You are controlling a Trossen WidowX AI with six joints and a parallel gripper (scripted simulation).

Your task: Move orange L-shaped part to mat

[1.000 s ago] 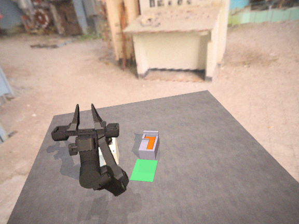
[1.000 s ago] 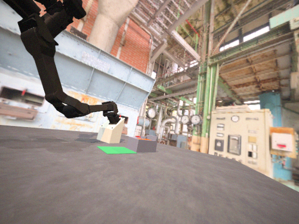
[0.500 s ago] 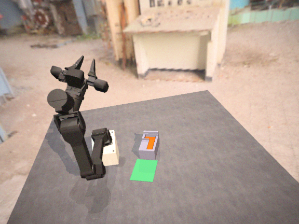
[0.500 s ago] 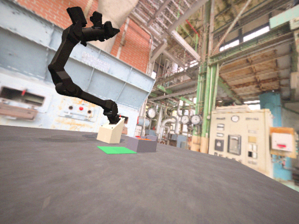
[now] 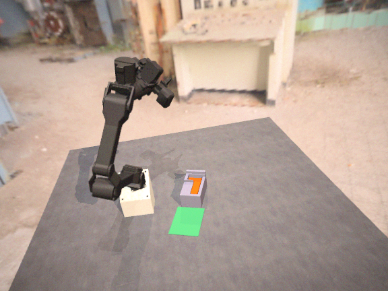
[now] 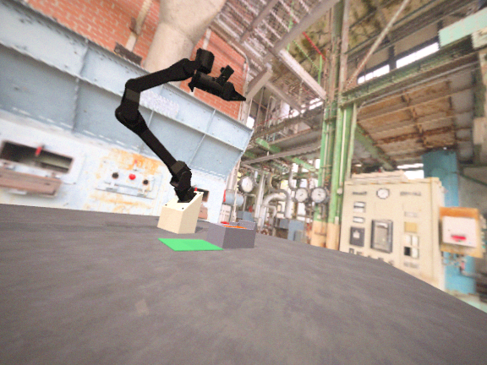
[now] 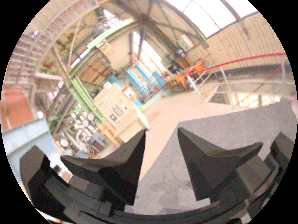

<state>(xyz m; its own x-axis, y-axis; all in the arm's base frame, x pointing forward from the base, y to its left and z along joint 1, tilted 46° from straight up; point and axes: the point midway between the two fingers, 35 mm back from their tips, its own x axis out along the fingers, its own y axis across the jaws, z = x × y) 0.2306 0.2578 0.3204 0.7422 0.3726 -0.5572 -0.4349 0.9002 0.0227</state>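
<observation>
The orange L-shaped part [image 5: 196, 186] [image 6: 235, 227] lies in the pocket of the grey tray [image 5: 186, 190] [image 6: 238, 240]. No raised end shows. In the top view its L-shaped end is at the far side and its straight end is toward the mat. The green mat [image 5: 186, 222] [image 6: 189, 244] lies beside the tray's near side, with nothing on it. My gripper [image 5: 171, 88] [image 6: 244, 100] [image 7: 161, 131] is partly open and empty, high above the table and well away from the part. The wrist view shows a gap between the fingertips; tray, part and mat are outside that view.
The cream base block [image 5: 138, 205] [image 6: 179, 217] under the arm stands left of the tray in the top view. The tray has a raised wall at its far end. The dark table [image 5: 269, 219] [image 6: 275, 304] [image 7: 240, 131] carries them all, and its far edge shows behind the tray.
</observation>
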